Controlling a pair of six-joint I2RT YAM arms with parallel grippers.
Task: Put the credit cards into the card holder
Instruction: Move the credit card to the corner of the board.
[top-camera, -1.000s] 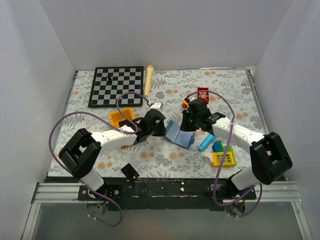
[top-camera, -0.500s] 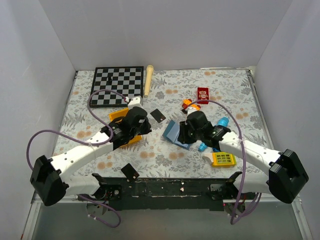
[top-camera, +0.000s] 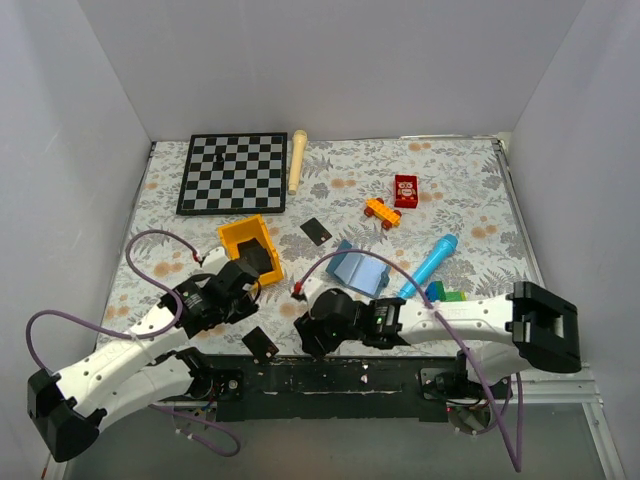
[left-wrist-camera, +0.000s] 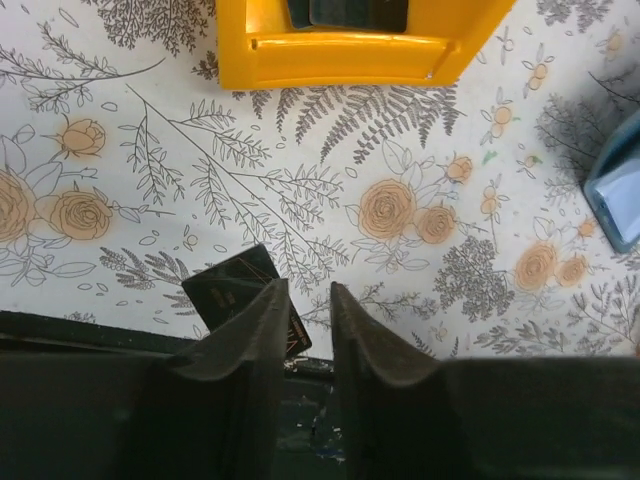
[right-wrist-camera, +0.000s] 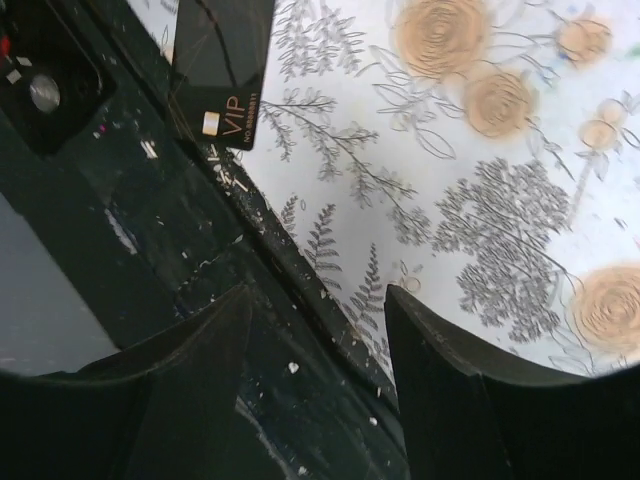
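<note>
- Left gripper (left-wrist-camera: 307, 292): narrowly apart and clamped on nothing. Held low over the near edge of the table (top-camera: 470, 200), left finger just above a corner of the near card.
- Near card (top-camera: 260, 344): flat at the table's near edge, touching the black rail (top-camera: 350, 375), between the two grippers. Not gripped, not stowed.
- Far card (top-camera: 316, 231): flat on the cloth further back, near the yellow bin (top-camera: 250, 245), well apart from both grippers. Not stowed.
- Right gripper (right-wrist-camera: 315, 295): set wide apart and empty, low over the near edge just beside the near card.
- Card holder (top-camera: 360, 270): on the cloth beyond the right gripper, lying open with the lighter inside showing. No card seen in it.
- Step judged in hand: pickup of the near card, with nothing yet loaded.
- Next move judged to call for: lowering one gripper onto the card's overhanging edge, pinching the thin edge without sliding it off the table, then carrying it to the holder's pocket.
</note>
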